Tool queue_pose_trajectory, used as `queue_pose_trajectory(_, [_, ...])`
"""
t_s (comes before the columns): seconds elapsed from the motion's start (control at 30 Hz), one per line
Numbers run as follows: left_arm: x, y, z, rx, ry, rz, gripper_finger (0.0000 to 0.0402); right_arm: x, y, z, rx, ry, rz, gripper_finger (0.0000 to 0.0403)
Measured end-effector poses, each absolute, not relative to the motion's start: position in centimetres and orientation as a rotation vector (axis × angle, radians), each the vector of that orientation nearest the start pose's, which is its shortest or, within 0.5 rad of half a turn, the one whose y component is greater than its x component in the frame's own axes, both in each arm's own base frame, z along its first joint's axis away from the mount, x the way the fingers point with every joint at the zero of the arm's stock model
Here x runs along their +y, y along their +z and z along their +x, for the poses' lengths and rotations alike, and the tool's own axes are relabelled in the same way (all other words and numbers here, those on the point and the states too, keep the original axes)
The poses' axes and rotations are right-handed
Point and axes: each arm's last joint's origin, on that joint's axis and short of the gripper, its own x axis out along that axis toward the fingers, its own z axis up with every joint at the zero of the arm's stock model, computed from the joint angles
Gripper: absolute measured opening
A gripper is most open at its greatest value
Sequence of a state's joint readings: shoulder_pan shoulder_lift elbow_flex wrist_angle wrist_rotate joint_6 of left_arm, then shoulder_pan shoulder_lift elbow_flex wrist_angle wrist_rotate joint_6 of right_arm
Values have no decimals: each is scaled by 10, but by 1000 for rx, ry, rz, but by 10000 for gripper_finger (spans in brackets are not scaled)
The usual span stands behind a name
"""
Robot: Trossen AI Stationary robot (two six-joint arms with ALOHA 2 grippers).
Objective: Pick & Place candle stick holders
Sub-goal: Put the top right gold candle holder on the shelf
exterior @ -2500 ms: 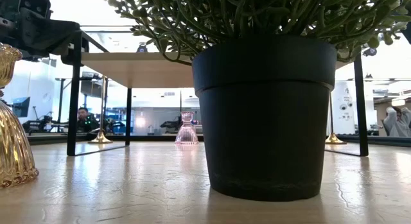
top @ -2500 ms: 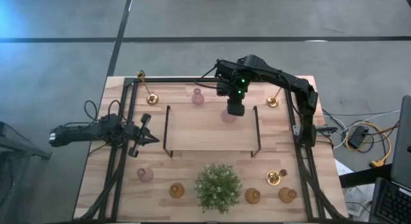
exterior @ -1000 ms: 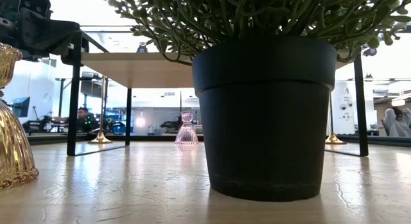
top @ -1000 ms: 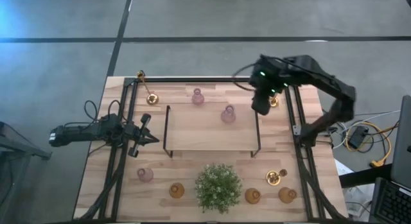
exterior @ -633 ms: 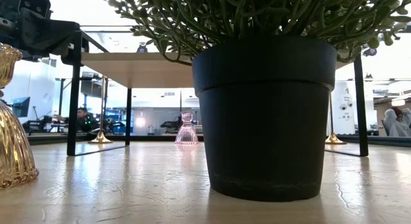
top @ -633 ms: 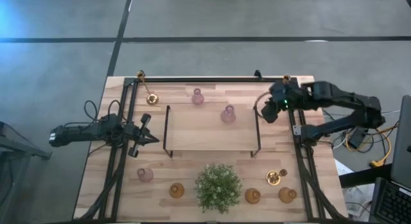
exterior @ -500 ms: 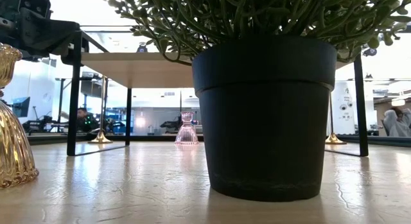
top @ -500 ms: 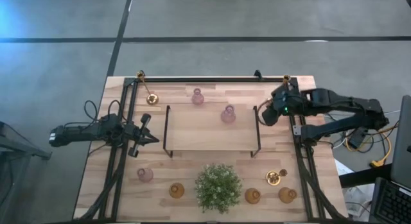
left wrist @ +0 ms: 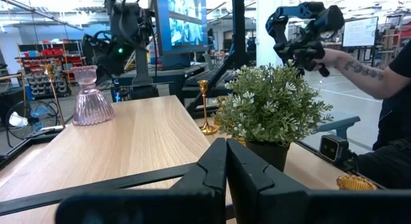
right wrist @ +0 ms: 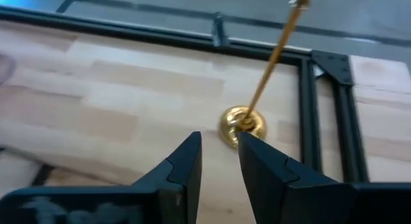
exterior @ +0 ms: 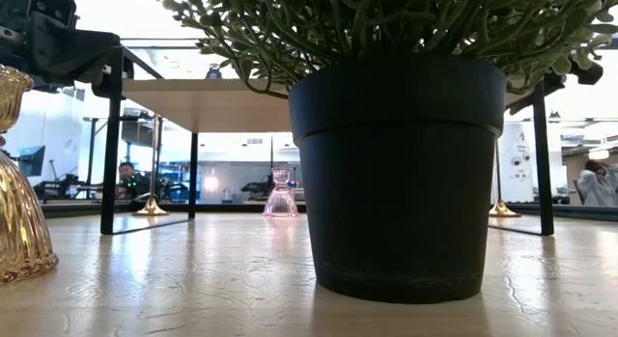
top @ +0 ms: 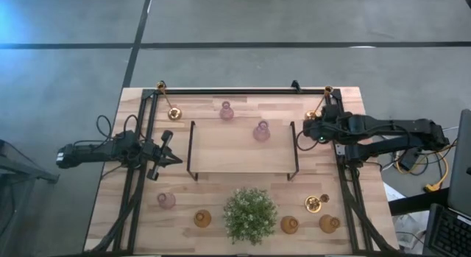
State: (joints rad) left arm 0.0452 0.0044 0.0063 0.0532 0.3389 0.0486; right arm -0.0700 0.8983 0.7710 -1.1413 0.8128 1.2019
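A slim brass candle stick holder (right wrist: 243, 126) stands on its round base at the table's far right (top: 314, 115). My right gripper (right wrist: 218, 144) (top: 312, 127) hangs open high above and short of that base, tipped downward, touching nothing. A pink glass holder (top: 261, 130) stands on the raised wooden shelf (top: 235, 157). Another pink one (top: 227, 110) and a second brass stick (top: 174, 112) stand on the table behind the shelf. My left gripper (left wrist: 225, 161) (top: 165, 149) waits shut at the left, level.
Along the near edge stand a pink holder (top: 166, 200), amber holders (top: 202, 218) (top: 289, 224) (top: 329, 224), a brass holder (top: 315, 204) and a potted green plant (top: 250, 213). Black frame rails (top: 342, 183) run along the table's sides. A person's hand (left wrist: 334, 57) holds a device beyond the table.
My right gripper has come down from above the shelf's far right corner and drawn back toward the table's right edge, its arm folding low. It has rolled and tipped downward over the far-right brass holder. The pink holder on the shelf has stayed put.
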Motion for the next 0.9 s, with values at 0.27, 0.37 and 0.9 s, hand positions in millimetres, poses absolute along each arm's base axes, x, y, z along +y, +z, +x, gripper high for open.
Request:
queue_pose_trajectory(0.27, [-5, 170, 96, -61, -293, 58, 12, -31, 240, 127, 566, -1366, 480, 133])
queue_pose_trajectory(0.37, [-5, 170, 96, -61, -292, 58, 12, -33, 237, 127, 542, -1390, 466, 149])
queue_pose_trajectory(0.9, [-5, 170, 96, -61, -293, 58, 12, -62, 223, 130, 522, -1487, 391, 192])
